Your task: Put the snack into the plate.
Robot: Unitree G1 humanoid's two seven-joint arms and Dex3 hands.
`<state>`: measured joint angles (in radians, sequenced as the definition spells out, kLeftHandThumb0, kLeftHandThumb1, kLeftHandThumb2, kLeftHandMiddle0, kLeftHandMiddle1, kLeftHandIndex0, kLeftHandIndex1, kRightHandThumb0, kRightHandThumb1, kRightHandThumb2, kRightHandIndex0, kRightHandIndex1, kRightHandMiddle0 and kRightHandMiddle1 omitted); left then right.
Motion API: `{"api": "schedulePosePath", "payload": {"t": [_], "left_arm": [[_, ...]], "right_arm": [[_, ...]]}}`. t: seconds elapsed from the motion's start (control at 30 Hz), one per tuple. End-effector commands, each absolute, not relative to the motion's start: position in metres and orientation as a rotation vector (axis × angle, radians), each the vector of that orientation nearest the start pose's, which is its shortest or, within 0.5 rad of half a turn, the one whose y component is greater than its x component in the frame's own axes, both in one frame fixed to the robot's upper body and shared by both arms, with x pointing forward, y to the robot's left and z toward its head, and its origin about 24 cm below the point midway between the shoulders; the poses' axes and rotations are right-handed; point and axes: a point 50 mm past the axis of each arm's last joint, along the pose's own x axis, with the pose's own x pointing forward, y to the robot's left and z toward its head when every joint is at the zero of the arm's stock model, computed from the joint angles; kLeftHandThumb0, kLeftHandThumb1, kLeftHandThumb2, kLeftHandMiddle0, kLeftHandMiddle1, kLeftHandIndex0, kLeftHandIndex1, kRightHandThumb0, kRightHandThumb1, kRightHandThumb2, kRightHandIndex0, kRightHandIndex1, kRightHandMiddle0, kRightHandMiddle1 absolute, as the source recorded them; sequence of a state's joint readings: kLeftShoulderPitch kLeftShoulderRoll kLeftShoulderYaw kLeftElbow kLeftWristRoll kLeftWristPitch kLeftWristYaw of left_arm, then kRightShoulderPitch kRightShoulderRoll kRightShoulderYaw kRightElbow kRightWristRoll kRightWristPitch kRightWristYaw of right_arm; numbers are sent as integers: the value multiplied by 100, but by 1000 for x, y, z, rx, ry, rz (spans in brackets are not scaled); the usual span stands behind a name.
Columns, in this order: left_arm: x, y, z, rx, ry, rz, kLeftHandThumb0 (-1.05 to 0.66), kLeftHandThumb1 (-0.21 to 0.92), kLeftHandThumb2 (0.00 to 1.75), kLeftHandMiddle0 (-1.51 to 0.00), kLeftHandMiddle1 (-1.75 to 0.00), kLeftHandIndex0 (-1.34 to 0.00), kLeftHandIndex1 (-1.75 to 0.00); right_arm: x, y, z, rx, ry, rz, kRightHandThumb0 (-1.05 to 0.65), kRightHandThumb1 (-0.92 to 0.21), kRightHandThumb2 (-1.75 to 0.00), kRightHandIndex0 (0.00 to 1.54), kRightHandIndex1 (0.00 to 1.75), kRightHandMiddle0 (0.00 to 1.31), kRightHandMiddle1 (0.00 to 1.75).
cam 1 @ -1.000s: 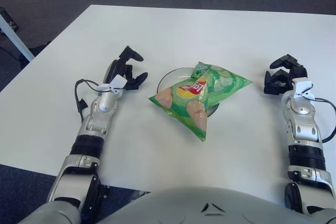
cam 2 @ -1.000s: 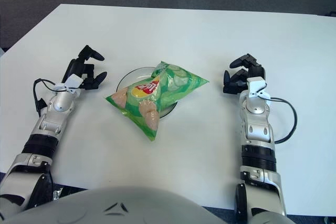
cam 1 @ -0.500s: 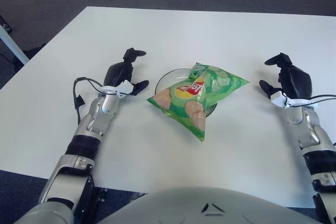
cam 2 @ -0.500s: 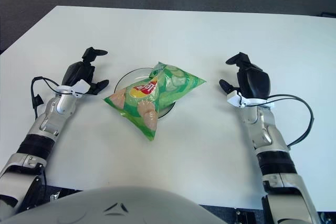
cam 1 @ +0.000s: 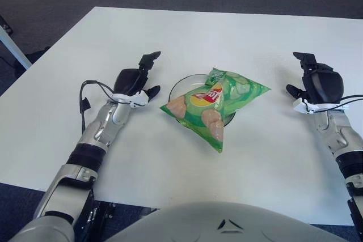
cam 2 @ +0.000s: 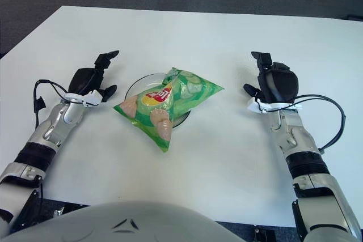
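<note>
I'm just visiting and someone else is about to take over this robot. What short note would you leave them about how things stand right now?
Left robot hand: open, holding nothing, beside the plate on its left.
Right robot hand: open, holding nothing, off to the right of the snack, clear of it.
Snack: green chip bag lying across the plate, covering most of it, with corners hanging past the rim.
Done: the bag looks placed on the plate, and neither hand is touching it.
Left: probably nothing, unless you want the bag centred better.
</note>
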<state>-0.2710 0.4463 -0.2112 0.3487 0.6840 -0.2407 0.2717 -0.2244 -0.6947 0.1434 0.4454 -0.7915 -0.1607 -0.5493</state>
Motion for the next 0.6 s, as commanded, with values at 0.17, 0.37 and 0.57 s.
{"api": "schedulePosePath", "payload": {"t": [0.17, 0.37, 0.57], "left_arm": [[279, 190, 25, 1242, -140, -201, -14, 36, 133, -109, -175, 0, -44], [279, 190, 26, 1259, -146, -226, -14, 35, 136, -112, -175, 0, -57], [278, 189, 27, 1257, -153, -240, -15, 33, 142, -117, -175, 0, -67]], "right_arm": [[261, -279, 29, -1582, -121, -98, 53, -15, -152, 74, 175, 0, 68], [262, -279, 28, -1617, -112, -78, 57, -9, -160, 80, 175, 0, 98], [262, -281, 29, -1635, -75, -65, 58, -6, -163, 83, 175, 0, 113]]}}
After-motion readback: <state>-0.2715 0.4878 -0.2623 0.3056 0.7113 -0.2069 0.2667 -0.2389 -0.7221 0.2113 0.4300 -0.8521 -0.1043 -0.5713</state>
